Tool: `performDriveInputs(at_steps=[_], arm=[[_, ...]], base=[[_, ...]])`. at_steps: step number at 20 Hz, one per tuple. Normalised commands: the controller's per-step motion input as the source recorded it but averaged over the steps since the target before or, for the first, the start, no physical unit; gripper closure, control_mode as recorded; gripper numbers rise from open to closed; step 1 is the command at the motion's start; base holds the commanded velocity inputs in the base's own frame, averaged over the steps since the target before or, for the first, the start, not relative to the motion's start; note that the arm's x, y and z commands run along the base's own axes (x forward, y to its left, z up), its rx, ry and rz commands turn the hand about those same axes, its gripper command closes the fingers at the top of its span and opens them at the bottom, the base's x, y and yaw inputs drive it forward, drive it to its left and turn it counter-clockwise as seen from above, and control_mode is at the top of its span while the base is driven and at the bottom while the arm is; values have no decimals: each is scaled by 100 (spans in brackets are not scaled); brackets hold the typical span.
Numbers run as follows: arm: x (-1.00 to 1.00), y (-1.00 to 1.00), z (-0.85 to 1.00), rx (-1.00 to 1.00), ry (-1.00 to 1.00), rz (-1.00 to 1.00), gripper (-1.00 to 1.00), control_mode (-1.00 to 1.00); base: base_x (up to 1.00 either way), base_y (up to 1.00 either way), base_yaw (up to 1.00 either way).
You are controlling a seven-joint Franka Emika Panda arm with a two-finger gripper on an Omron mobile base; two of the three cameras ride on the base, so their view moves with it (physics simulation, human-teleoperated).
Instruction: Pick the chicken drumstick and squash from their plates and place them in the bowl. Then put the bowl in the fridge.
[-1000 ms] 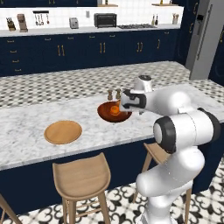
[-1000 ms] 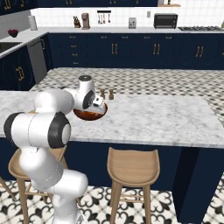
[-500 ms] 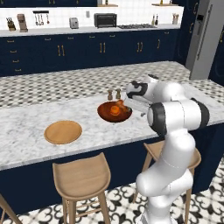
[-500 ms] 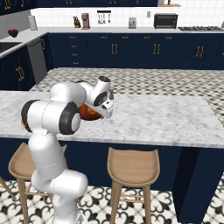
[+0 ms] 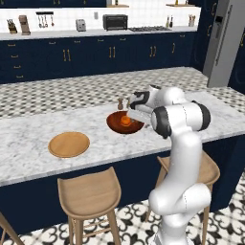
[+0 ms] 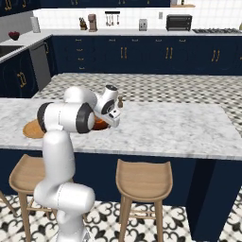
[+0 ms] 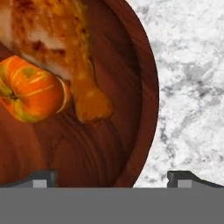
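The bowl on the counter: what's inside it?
Inside the bowl lie the chicken drumstick and the squash, side by side and touching. The bowl's far-left part is out of the hand view, so anything there stays unseen.

The arm [image 6: 71, 116] bends low over the marble counter [image 6: 165, 127].

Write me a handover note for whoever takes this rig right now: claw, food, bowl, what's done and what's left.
Claw: open, holding nothing, straddling the bowl's rim.
Bowl: on the marble island counter, beside the tan plate.
Squash and chicken drumstick: both in the bowl, touching.
Done: both foods loaded.
Left: grip the bowl by its rim and carry it to the fridge at the far right.
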Motion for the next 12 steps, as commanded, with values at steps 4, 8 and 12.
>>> performDriveInputs(at_steps=[4, 8, 12], arm=[[31, 4, -36, 0, 0, 0, -100, -100], [-2, 0, -37, 0, 0, 0, -100, -100], [8, 37, -49, 0, 2, -3, 100, -100]], base=[[0, 0, 0], [0, 0, 0], [0, 0, 0]])
